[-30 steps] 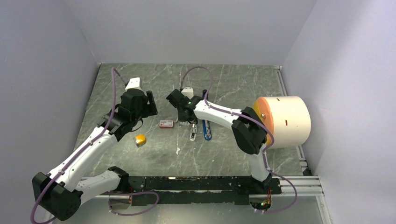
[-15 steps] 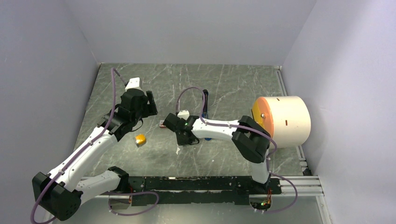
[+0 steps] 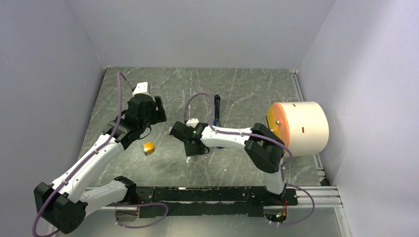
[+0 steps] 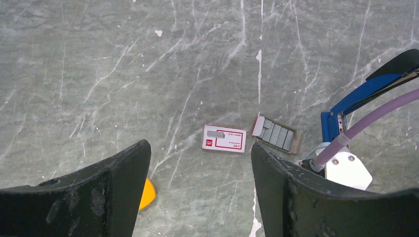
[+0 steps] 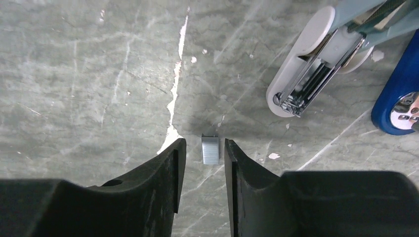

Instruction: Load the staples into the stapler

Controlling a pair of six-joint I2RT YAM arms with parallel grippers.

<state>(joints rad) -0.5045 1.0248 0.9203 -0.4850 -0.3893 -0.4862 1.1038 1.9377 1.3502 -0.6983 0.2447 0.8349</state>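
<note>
Right wrist: staples (image 5: 210, 149) lie between parted jaws of the right pincer (image 5: 203, 146).

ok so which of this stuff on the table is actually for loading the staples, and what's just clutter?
For the job:
- staple strip, on the table between the right hand's fingers
- stapler, opened, rail exposed
- tray of staples

Lying about:
- red-and-white box
- orange block
- big cream cylinder
</note>
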